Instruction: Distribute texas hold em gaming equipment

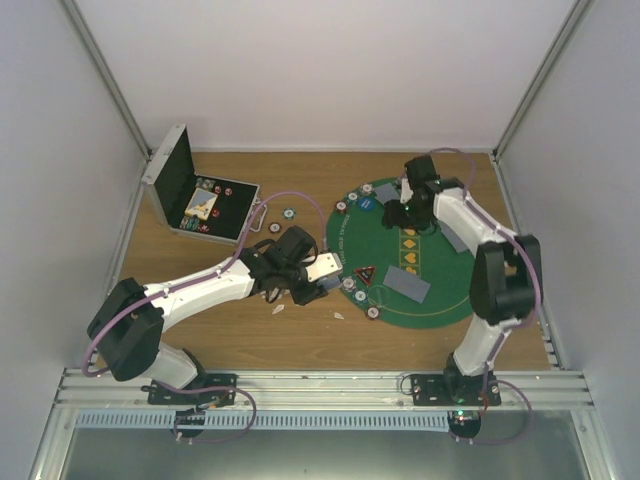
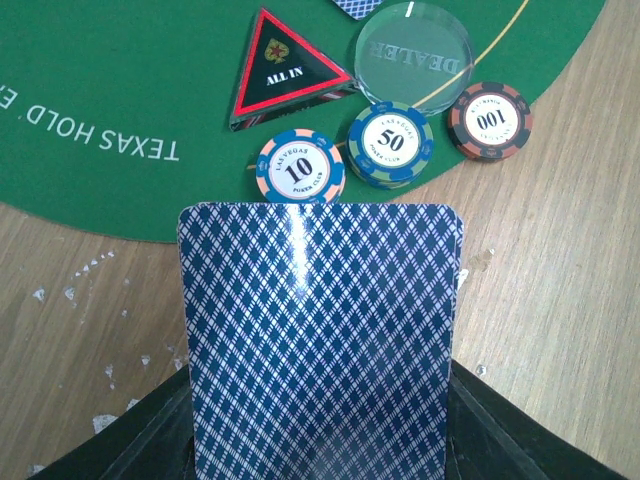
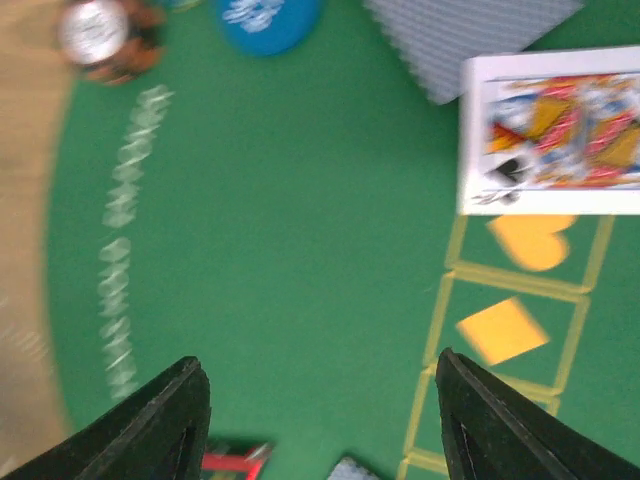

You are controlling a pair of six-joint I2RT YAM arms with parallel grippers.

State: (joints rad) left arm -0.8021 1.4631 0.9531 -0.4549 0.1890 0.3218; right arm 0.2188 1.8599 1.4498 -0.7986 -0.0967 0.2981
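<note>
The left hand (image 1: 318, 272) is partly closed on a blue-backed playing card (image 1: 327, 267). From above it sits just off the nine o'clock edge of the green felt mat (image 1: 440, 295), probably so the card can be dealt onto the felt. The right hand (image 1: 405, 214) hangs over the mat's twelve o'clock area, near cards lying there. An open case (image 1: 195, 195) lies at ten o'clock on the table (image 1: 250, 335); it is likely the supply.

In the left wrist view, the card fills the lower centre, back up. It is pinched at its near end, so its free edge leads toward the mat. Beyond that edge a 10 chip (image 2: 300, 168), a 50 chip (image 2: 391, 145) and a 100 chip (image 2: 490, 120) line the mat's rim from twelve to two o'clock. The ALL IN token (image 2: 285, 70) and the clear DEALER button (image 2: 415, 55) sit behind them. White scraps (image 2: 90, 270) dot the wood at nine o'clock.

In the right wrist view, the right hand is spread wide and holds nothing, over bare felt. A face-up court card (image 3: 550, 130) lies at two o'clock above the printed suit boxes (image 3: 510, 330), apparently its intended spot. A blue button (image 3: 270, 20) is at twelve o'clock.
</note>
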